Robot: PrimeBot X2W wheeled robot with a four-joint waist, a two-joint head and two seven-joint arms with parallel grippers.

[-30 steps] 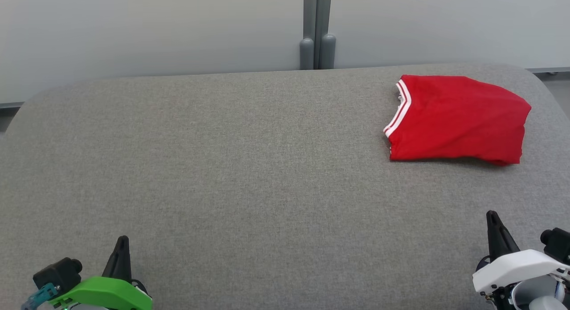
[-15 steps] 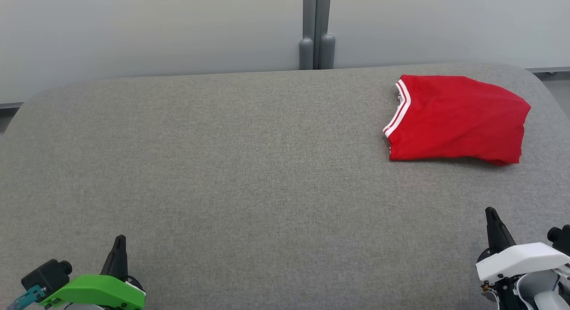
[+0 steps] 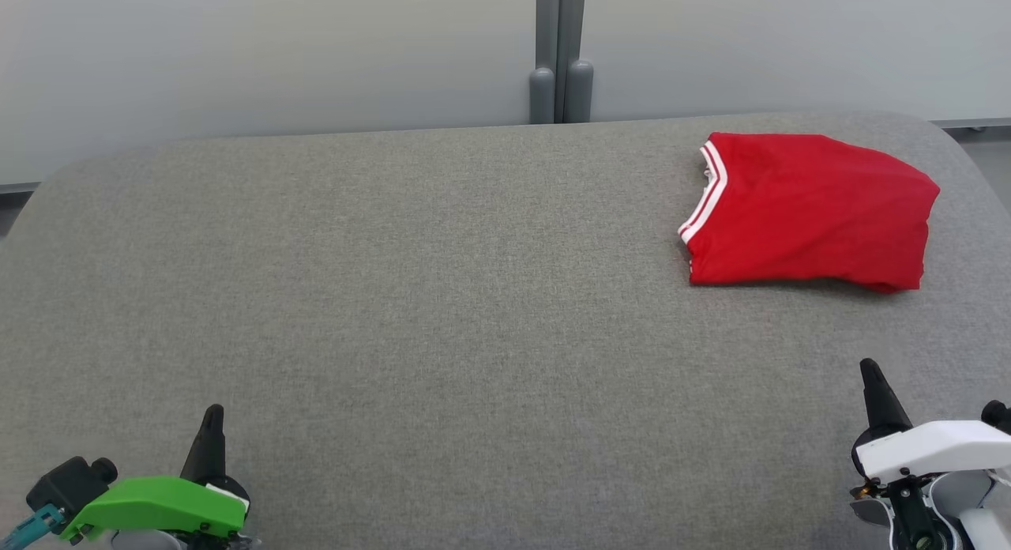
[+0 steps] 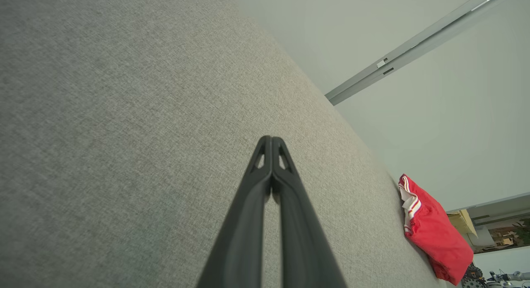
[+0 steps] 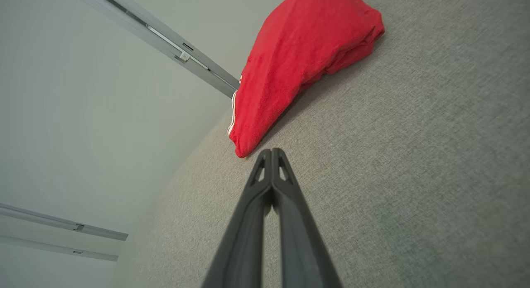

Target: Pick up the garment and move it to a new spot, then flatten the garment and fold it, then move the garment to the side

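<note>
Red garment (image 3: 809, 210) lies folded at far right of the grey table (image 3: 442, 297) — white-striped collar toward centre. L gripper (image 3: 212, 423) low at near-left corner, fingers pressed together w/ nothing in them. R gripper (image 3: 873, 380) at near right — also closed tight & empty, well apart from garment.

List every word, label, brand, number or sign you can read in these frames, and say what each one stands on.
No text can be read.
On the red garment: white stripes along one edge, no print or label visible.
On the grey table: plain fabric, no marking.
On the wall rail: a small pale tag, too small to read.
In the background clutter past the table's end: too small and blurred to read.
</note>
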